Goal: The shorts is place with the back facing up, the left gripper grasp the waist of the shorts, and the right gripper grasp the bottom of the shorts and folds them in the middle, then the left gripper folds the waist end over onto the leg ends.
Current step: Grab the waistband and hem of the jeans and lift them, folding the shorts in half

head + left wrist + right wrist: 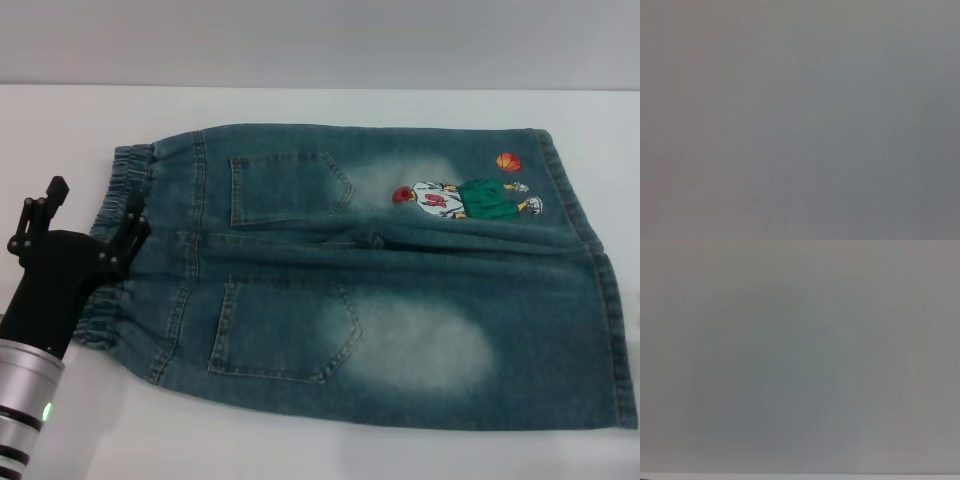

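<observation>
Both wrist views are featureless blur. The left tool [92, 215] hides part of the waist [128, 200].

Left gripper [90, 212]: we note a matte black claw, two thin pronged fingers with small square tips and visible linkage joints.
Gripper body: we see a black blocky housing, smooth, widening from the wrist toward the fingers.
Wrist: we record a silver cylinder with ribbed rings and dark bands between them.
Indicator: we note a small green light glowing on the silver cylinder's side.
Right arm: we find none of it in the head view.
Wrist views: both show us only flat grey; no robot parts discernible.
</observation>
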